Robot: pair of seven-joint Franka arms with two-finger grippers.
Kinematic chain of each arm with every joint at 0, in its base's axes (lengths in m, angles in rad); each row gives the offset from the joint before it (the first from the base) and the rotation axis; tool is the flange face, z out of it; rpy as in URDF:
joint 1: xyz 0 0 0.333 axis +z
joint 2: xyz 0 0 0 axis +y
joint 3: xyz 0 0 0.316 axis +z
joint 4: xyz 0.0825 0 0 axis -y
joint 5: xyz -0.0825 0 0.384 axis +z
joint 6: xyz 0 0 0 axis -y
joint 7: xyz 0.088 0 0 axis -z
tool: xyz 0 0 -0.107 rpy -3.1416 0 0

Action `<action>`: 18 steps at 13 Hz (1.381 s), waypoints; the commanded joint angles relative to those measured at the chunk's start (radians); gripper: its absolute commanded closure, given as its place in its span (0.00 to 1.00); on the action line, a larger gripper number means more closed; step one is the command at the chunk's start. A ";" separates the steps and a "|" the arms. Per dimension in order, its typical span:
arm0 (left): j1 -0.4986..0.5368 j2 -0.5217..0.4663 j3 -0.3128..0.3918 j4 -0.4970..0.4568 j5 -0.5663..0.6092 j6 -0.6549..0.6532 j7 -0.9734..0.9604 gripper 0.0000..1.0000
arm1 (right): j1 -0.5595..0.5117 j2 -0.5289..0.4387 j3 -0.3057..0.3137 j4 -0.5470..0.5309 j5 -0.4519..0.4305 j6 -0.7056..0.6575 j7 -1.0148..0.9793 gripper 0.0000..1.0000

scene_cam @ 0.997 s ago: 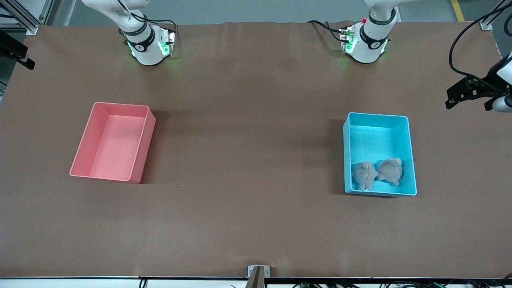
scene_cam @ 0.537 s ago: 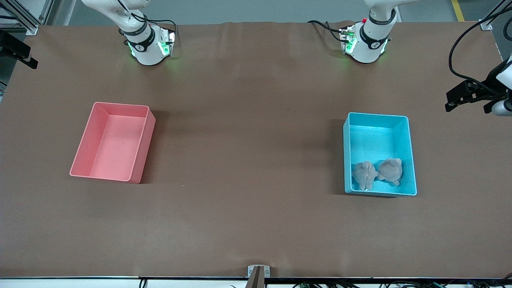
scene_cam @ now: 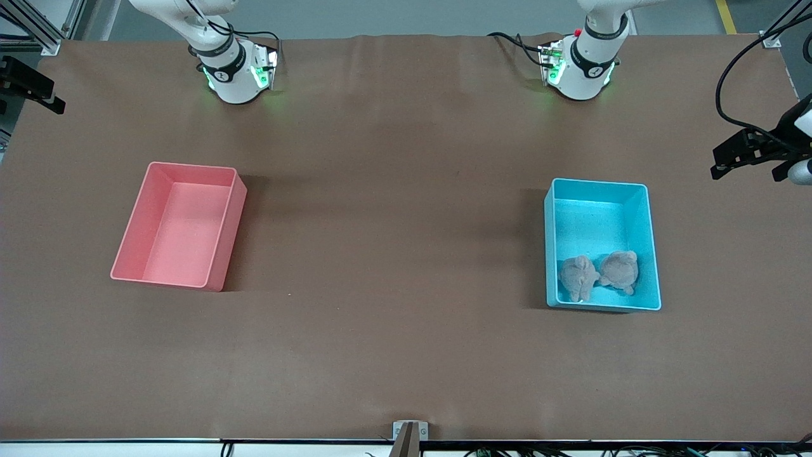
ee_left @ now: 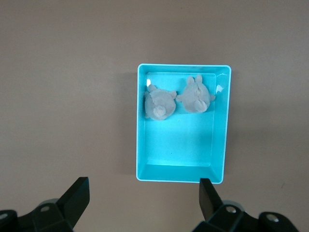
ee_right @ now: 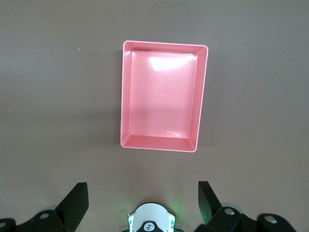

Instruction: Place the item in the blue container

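Two plush toys lie in the blue bin, both hands spread and empty.

The two small grey-brown plush toys look light, soft and squashy, best pinched across the rounded body; they lie side by side in the smooth, stiff light blue rectangular plastic container, below the left hand. The right hand waits above the empty pink rectangular plastic bin on the brown matte worktop.
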State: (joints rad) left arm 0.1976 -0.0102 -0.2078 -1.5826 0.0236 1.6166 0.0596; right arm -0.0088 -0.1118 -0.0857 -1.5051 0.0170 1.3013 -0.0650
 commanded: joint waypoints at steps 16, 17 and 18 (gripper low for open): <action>-0.181 -0.007 0.188 0.001 -0.019 0.026 0.012 0.00 | -0.003 -0.006 0.000 -0.001 -0.008 -0.020 0.002 0.00; -0.181 -0.008 0.189 0.006 -0.019 0.026 0.008 0.00 | -0.002 -0.008 0.000 -0.001 -0.008 -0.020 0.004 0.00; -0.181 -0.013 0.189 0.007 -0.018 0.026 0.009 0.00 | -0.002 -0.008 0.000 -0.001 -0.008 -0.020 0.002 0.00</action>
State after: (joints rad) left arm 0.0163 -0.0103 -0.0253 -1.5814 0.0236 1.6374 0.0596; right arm -0.0093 -0.1119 -0.0886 -1.5051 0.0170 1.2879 -0.0649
